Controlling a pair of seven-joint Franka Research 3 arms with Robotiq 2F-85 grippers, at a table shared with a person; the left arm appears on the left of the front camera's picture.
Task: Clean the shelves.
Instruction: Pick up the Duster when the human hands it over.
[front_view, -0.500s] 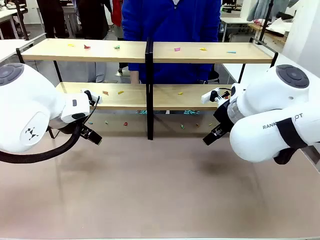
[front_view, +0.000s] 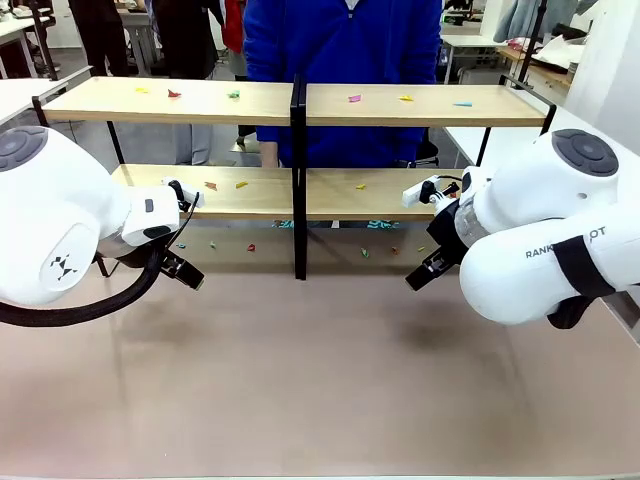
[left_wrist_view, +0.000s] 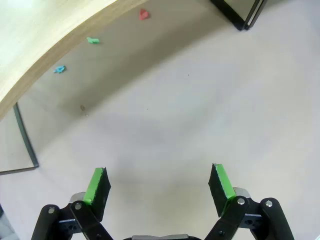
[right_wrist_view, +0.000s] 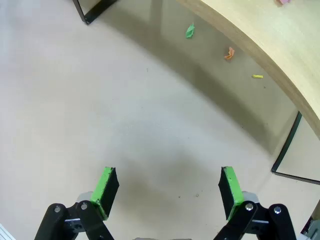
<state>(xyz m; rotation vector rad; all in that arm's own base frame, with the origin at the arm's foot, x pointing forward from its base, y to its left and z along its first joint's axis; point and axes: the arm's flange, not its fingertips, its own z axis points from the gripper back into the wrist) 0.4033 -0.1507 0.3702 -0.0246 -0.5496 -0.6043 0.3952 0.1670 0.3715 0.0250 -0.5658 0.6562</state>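
Two long light-wood boards, set in a thin black metal frame with a black centre post (front_view: 298, 180), made up the shelves (front_view: 200, 100), which stood on the smooth beige bench (front_view: 320, 390). Six small coloured scraps (front_view: 354, 98) dotted the shelves' top board. Just in front of the shelves hovered the left end effector (left_wrist_view: 159, 187) and the right end effector (right_wrist_view: 167, 192), their green pads spread wide, gripping nothing.

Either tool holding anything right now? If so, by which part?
Nothing held. The left tool and right tool are both open and empty above the table, in front of the shelves.
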